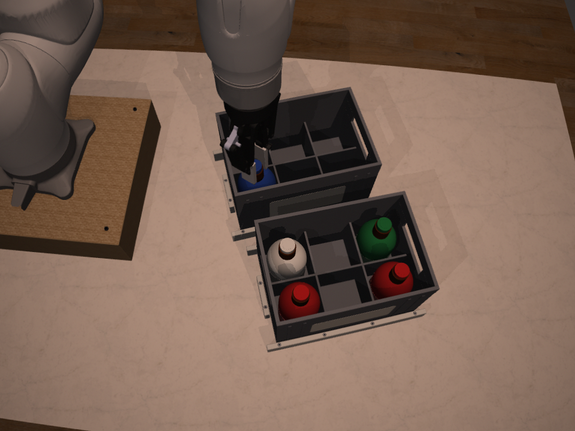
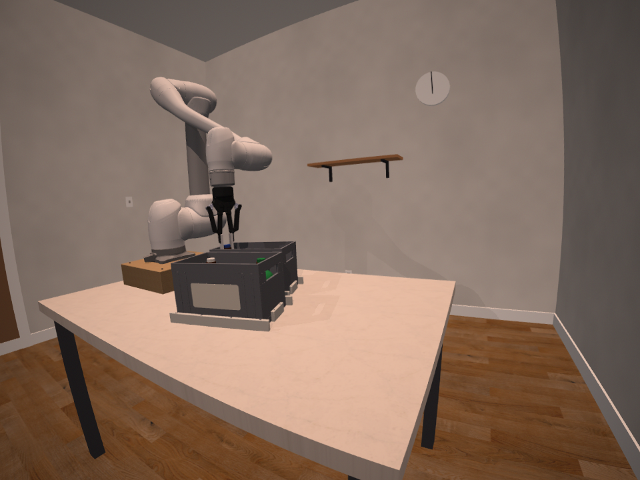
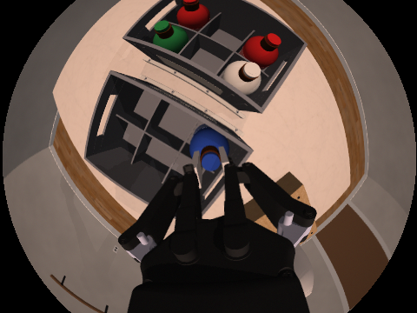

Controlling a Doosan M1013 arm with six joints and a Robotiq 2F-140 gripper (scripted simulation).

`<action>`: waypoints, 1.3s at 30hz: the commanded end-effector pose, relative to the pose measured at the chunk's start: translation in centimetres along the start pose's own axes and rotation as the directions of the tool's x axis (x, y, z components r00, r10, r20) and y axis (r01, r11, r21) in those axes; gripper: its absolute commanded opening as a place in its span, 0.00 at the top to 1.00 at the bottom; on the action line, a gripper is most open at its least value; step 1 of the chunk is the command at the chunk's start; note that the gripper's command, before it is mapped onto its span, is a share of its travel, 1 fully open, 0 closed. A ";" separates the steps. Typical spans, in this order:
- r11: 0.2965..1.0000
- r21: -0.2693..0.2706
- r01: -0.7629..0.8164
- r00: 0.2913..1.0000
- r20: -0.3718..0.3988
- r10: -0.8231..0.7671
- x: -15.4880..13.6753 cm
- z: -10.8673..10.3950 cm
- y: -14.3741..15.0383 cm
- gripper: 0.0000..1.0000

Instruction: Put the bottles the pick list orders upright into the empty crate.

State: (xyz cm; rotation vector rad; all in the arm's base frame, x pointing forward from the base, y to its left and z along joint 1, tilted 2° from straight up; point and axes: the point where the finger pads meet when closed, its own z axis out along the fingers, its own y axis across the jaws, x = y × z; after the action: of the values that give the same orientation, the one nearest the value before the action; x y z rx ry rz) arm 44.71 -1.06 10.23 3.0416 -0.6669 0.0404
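Observation:
My gripper [image 1: 256, 164] [image 2: 227, 241] [image 3: 210, 156] is shut on the neck of the blue bottle [image 1: 265, 182] [image 3: 209, 139], which is upright in a corner compartment of the rear crate [image 1: 306, 179] [image 2: 293, 271]. That crate's other compartments hold no visible bottle. The front crate [image 1: 353, 306] [image 2: 253, 289] holds a white bottle [image 1: 286, 260] [image 3: 240, 79], a green bottle [image 1: 375, 239] [image 3: 169, 40] and two red bottles, one on the left [image 1: 299, 302] [image 3: 261, 51] and one on the right [image 1: 391, 281] [image 3: 193, 17]. Its two middle compartments are empty. Both crates look level. I cannot see the pick list.
Low pale rails [image 1: 348, 330] [image 2: 219, 321] line parts of both crates' bases. The arm stands on a wooden block [image 1: 99, 185] [image 2: 149, 275] at the left. The crates stand close together. A wall shelf [image 2: 357, 161] is far behind.

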 end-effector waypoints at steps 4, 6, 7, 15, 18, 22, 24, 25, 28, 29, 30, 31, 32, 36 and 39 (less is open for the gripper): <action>1.000 0.000 0.000 1.000 0.000 0.000 0.0 0.3 0.0 1.00; 1.000 0.000 0.000 1.000 0.000 0.000 0.0 0.4 0.0 1.00; 1.000 0.000 0.000 1.000 0.000 0.000 0.0 0.4 0.0 1.00; 1.000 0.000 0.000 1.000 0.000 0.000 0.0 0.7 0.0 1.00; 1.000 0.000 0.000 1.000 0.000 0.000 0.0 0.9 0.0 1.00; 1.000 0.000 0.000 1.000 0.000 0.000 0.0 1.1 0.0 1.00; 1.000 0.000 0.000 1.000 0.000 0.000 0.0 1.2 0.0 1.00; 1.000 0.000 0.000 1.000 0.000 0.000 0.0 1.2 0.0 1.00; 1.000 0.000 0.000 1.000 0.000 0.000 0.0 1.3 0.0 1.00; 1.000 0.000 0.000 1.000 0.000 0.000 0.0 1.3 0.0 1.00; 1.000 0.000 0.000 1.000 0.000 0.000 0.0 1.4 0.0 1.00; 1.000 0.000 0.000 1.000 0.000 0.000 0.0 1.4 0.0 1.00; 1.000 0.000 0.000 1.000 0.000 0.000 0.0 1.5 0.0 1.00; 1.000 0.000 0.000 1.000 0.000 0.000 0.0 1.7 0.0 1.00; 1.000 0.000 0.000 1.000 0.000 0.000 0.0 1.8 0.0 1.00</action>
State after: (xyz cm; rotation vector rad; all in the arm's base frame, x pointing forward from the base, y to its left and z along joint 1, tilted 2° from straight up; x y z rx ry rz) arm 44.75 -1.12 8.48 3.0416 -0.6669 0.0404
